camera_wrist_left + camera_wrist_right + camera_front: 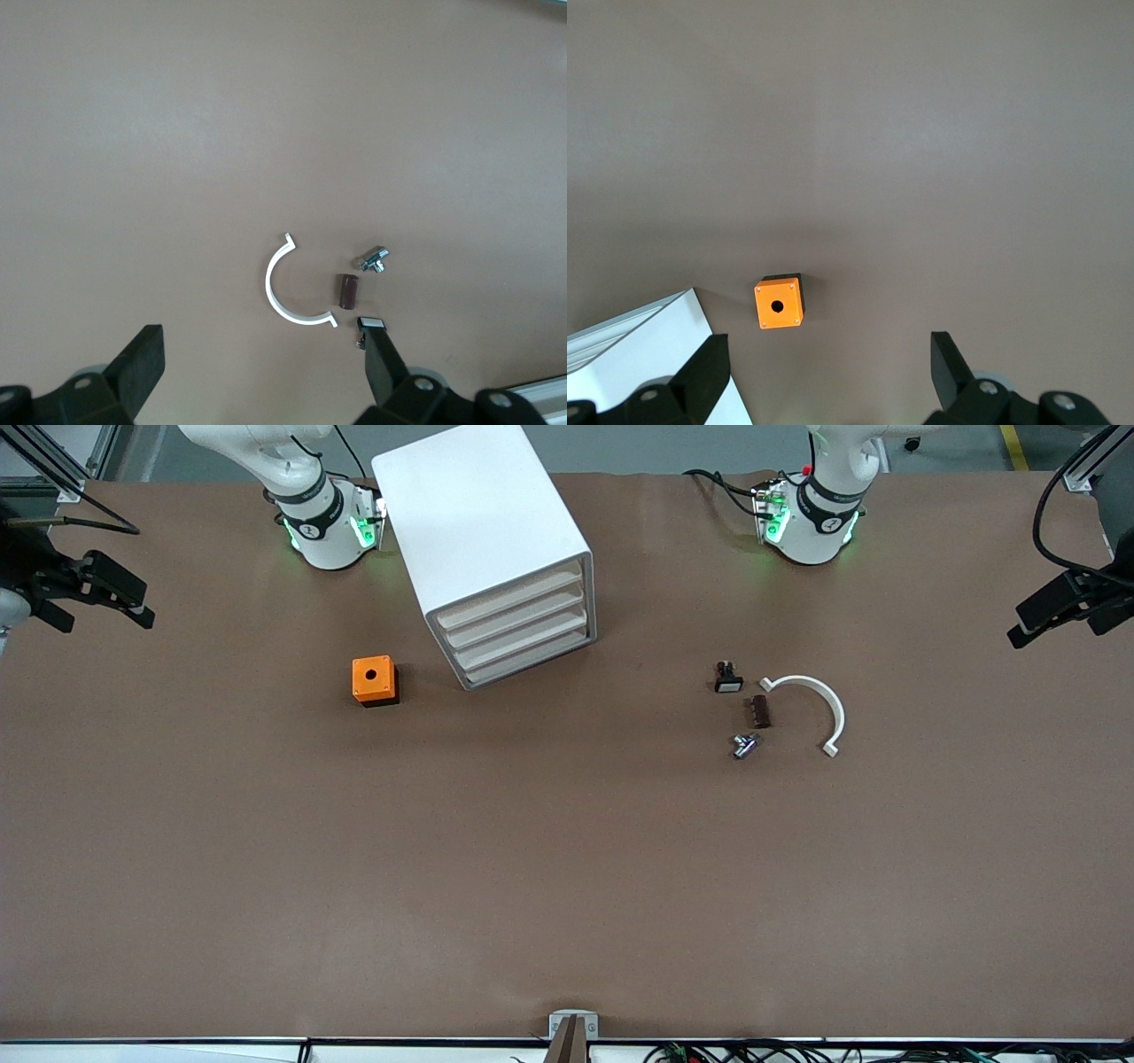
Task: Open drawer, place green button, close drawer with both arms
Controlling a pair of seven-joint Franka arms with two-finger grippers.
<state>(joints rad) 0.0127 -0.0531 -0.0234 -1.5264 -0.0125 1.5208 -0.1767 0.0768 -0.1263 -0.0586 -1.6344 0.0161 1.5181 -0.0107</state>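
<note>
The white cabinet [483, 522] stands near the right arm's base, its drawers [518, 627] all shut. Its corner also shows in the right wrist view [638, 350]. The metal fitting is a tiny silvery-blue piece lying on the table toward the left arm's end; it also shows in the left wrist view [374, 259]. My left gripper [1059, 631] hangs open and empty in the air over the left arm's end of the table [263, 345]. My right gripper [106, 615] hangs open and empty over the right arm's end [828, 347].
An orange cube with a hole [374, 680] [779, 305] sits beside the cabinet. Next to the metal fitting lie a black button with a white cap [727, 677] [370, 324], a small brown block [760, 711] [348, 289] and a white half-ring [811, 691] [276, 297].
</note>
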